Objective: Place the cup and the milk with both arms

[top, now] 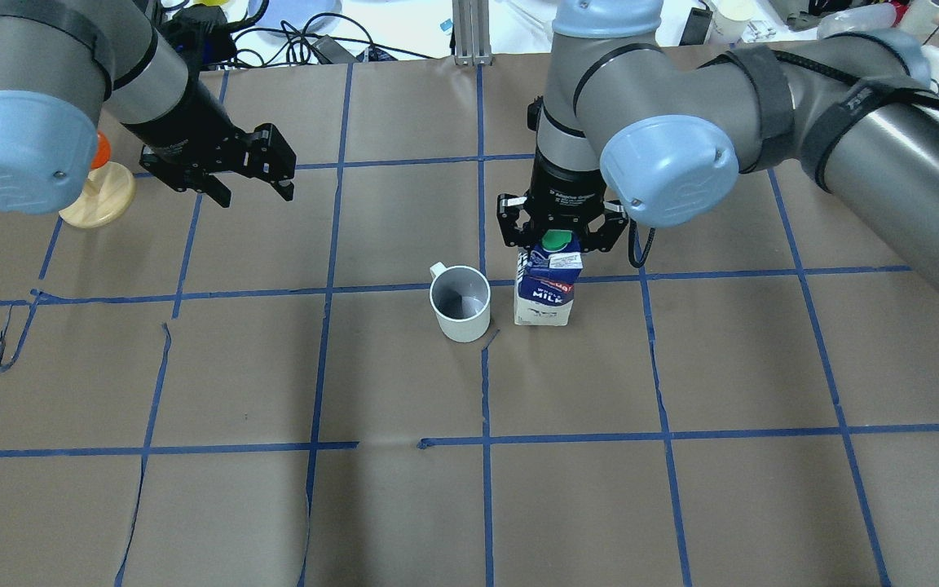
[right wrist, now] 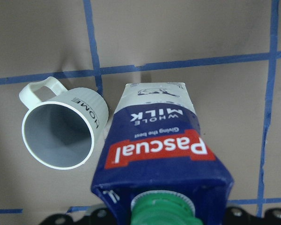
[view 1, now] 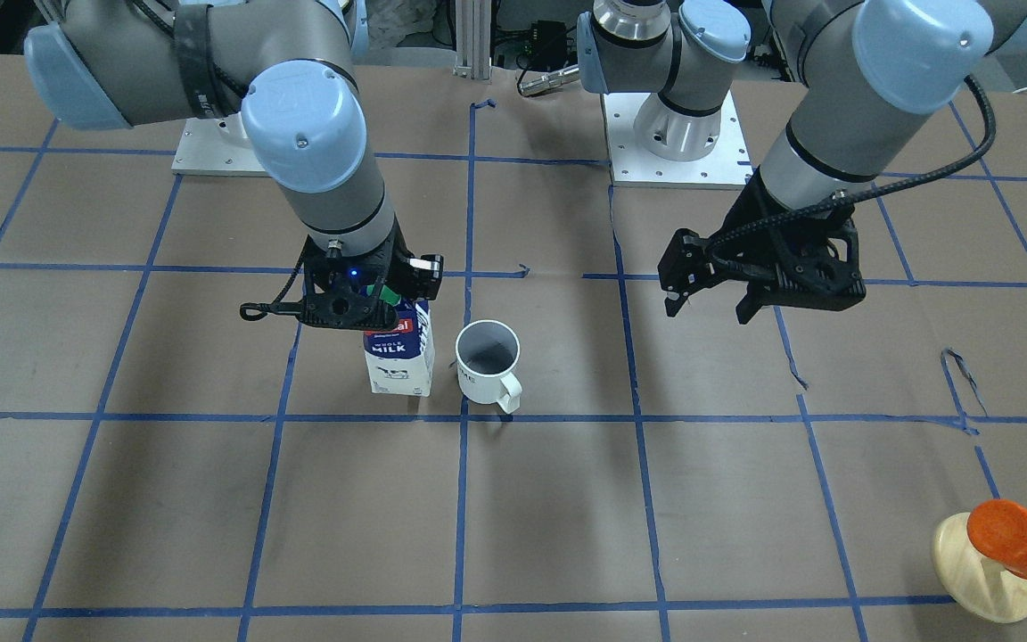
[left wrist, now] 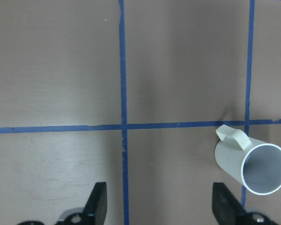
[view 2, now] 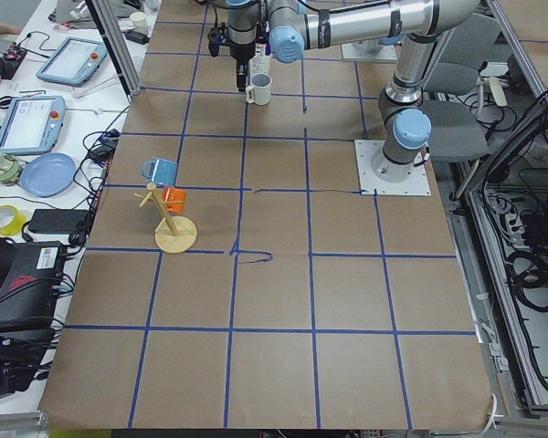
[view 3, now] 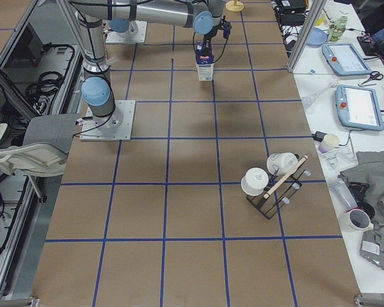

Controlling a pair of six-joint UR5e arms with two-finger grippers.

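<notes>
The white cup (view 1: 488, 361) stands upright on the brown paper, handle toward the operators' side; it also shows in the overhead view (top: 461, 306) and in both wrist views (left wrist: 253, 164) (right wrist: 61, 136). The milk (view 1: 399, 357) stands upright right beside it, apart from it (top: 547, 293) (right wrist: 159, 150). My right gripper (top: 559, 236) is around the carton's top at the green cap; its jaws are part shut, holding it. My left gripper (top: 256, 196) is open and empty, raised well off to the cup's left (view 1: 710, 312).
An orange cup on a wooden stand (view 1: 1008, 544) sits at the table's far left corner (top: 99, 191). A rack with white mugs (view 3: 272, 182) stands at the right end. Blue tape lines grid the paper.
</notes>
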